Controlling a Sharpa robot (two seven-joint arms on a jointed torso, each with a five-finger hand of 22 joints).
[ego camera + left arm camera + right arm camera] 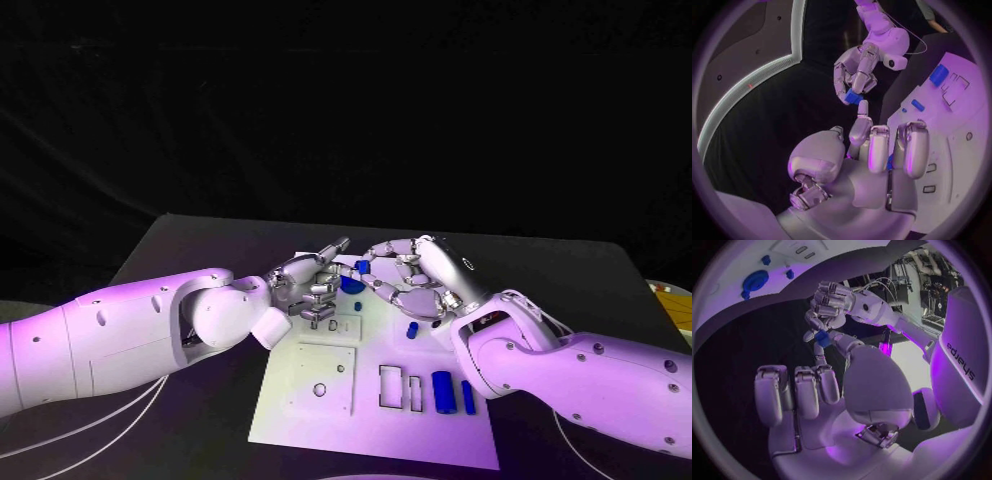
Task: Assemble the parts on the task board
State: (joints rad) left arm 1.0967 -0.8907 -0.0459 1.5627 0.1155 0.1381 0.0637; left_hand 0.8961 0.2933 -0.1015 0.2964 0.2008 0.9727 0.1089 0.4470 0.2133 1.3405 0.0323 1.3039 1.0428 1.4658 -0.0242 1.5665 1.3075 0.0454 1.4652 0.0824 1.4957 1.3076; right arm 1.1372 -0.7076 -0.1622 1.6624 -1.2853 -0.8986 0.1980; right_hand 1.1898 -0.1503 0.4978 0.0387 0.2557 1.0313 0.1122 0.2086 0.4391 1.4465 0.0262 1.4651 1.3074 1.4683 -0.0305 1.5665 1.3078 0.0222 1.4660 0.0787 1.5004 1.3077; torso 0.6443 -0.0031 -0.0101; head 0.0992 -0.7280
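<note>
The white task board (325,400) lies mid-table. Both hands meet above its far end. My right hand (415,275) (857,70) pinches a small blue part (853,96) (822,338) at its fingertips. My left hand (306,283) (831,301) has most fingers curled in, and one outstretched finger (861,117) reaches up to the blue part. Whether it touches the part is unclear. A round blue part (352,285) (754,280) sits on the board under the hands. Two blue parts (443,390) lie near the board's right edge.
A small blue part (413,328) lies on the board by my right wrist. Rectangular slots (392,386) and a raised square plate (323,378) occupy the board's near half. Black table surrounds the board.
</note>
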